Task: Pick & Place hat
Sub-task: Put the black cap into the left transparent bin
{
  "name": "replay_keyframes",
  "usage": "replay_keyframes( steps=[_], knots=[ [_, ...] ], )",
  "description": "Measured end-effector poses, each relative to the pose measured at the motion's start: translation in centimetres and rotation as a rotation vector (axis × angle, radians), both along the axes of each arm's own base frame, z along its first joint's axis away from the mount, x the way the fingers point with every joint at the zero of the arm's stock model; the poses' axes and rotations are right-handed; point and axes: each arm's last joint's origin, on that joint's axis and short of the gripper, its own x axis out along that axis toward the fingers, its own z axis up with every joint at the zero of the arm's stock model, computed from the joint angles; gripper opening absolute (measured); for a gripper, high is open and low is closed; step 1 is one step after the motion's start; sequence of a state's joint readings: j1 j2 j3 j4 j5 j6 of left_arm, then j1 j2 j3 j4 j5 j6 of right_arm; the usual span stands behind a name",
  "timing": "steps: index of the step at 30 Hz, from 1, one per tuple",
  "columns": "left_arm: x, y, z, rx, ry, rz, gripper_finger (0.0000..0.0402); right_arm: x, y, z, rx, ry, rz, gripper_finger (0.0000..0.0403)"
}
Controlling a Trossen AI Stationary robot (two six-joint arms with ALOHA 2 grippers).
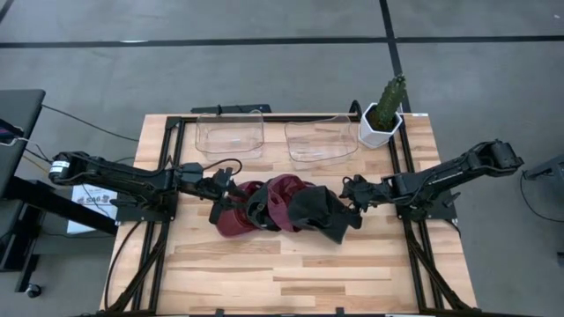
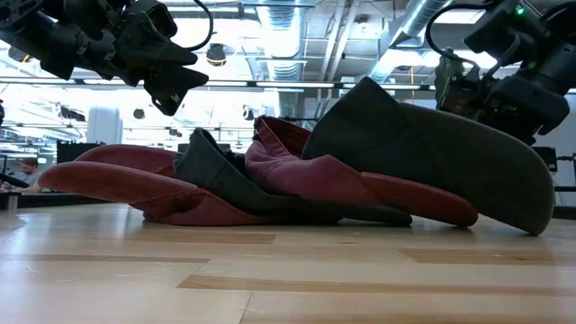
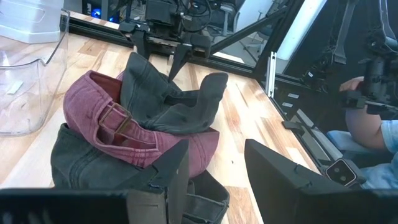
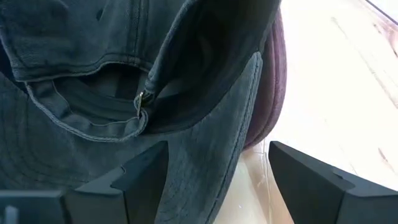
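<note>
A pile of caps lies mid-table: maroon caps and dark grey caps tangled together. One dark grey cap rests on the pile's right end, its brim tipped down to the wood. My left gripper hovers open just above the pile's left end. My right gripper is open at the pile's right end, low, with its fingers on either side of the grey cap's brim. My right gripper stands open about the dark grey cap's brim edge, coming angled down from the table's right. I cannot tell whether a finger touches the cloth. The cap lies on the pile and the table.
Two clear plastic bins stand at the far edge, with a cactus in a white pot at the far right corner. Bare wood lies on the near side of the pile. A person's hand shows beyond the table.
</note>
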State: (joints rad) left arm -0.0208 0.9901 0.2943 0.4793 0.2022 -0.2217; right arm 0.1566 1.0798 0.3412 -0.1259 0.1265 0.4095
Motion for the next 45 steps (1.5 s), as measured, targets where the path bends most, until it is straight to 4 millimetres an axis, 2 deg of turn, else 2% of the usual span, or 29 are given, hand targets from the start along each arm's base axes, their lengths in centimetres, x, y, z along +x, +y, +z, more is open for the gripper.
replay_keyframes(
  steps=[2, 5, 12, 13, 18, 23, 27, 39, 45],
  knots=[
    [0.0, 0.0, 0.0, 0.0, 0.0, 0.0, 0.0152, 0.0, 0.0, 0.0, 0.0, 0.001, 0.001, 0.0255],
    [0.0, 0.0, 0.0, 0.0, 0.0, 0.0, 0.0152, 0.0, 0.1, 0.0, 0.026, 0.006, 0.025, 0.0213],
    [0.0, 0.0, 0.0, 0.0, 0.0, 0.0, 0.0152, 0.0, 0.2, 0.0, 0.037, 0.005, 0.096, 0.0035],
    [0.0, 0.0, 0.0, 0.0, 0.0, 0.0, 0.0152, 0.1, 0.1, 0.2, 0.042, -0.004, 0.109, 0.0019],
    [0.0, 0.0, 0.0, 0.0, -0.001, 0.0, 0.0152, -0.1, -0.1, 0.4, 0.04, -0.015, 0.103, 0.0024],
    [0.0, 0.0, 0.0, 0.0, -0.001, 0.0, 0.0152, -0.1, -0.1, 0.6, 0.034, -0.024, 0.11, 0.0006],
    [0.0, 0.0, 0.0, 0.0, -0.001, 0.0, 0.0152, -0.1, -0.1, 0.8, 0.013, -0.031, 0.129, 0.0014],
    [0.0, 0.0, 0.0, 0.0, -0.001, 0.0, 0.0152, 1.2, 1.5, 3.8, -0.134, -0.135, 0.254, 0.0005],
    [0.0, 0.0, 0.0, 0.0, -0.001, 0.0, 0.0152, 1.8, 2.3, 5.7, -0.269, -0.206, 0.203, 0.0013]
  ],
)
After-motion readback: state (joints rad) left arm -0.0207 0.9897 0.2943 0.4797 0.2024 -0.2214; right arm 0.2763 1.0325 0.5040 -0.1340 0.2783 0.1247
